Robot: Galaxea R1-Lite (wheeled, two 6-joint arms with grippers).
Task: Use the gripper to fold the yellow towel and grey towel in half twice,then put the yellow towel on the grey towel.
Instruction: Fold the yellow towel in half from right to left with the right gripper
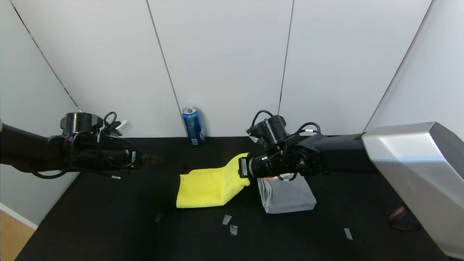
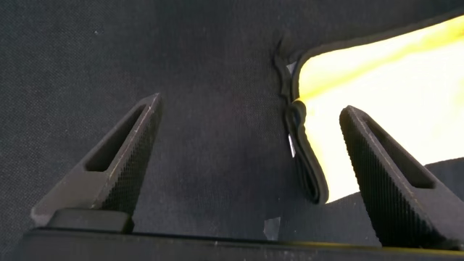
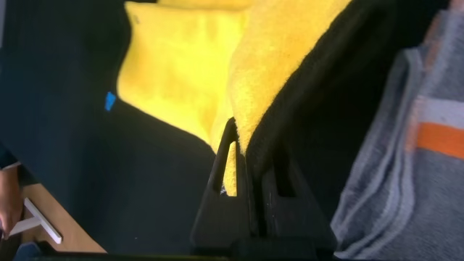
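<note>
The yellow towel (image 1: 210, 186) lies folded on the black worktop (image 1: 108, 217), its right corner lifted off the surface. That raised corner is pinched between the closed fingers of the right gripper (image 3: 246, 170). Just to its right, partly under the right arm, the grey towel (image 1: 288, 195) sits folded, an orange patch showing along its edge. The left gripper (image 2: 250, 156) hovers over the worktop left of the yellow towel, fingers spread wide and holding nothing. A blue can (image 1: 193, 125) stands by the back wall.
</note>
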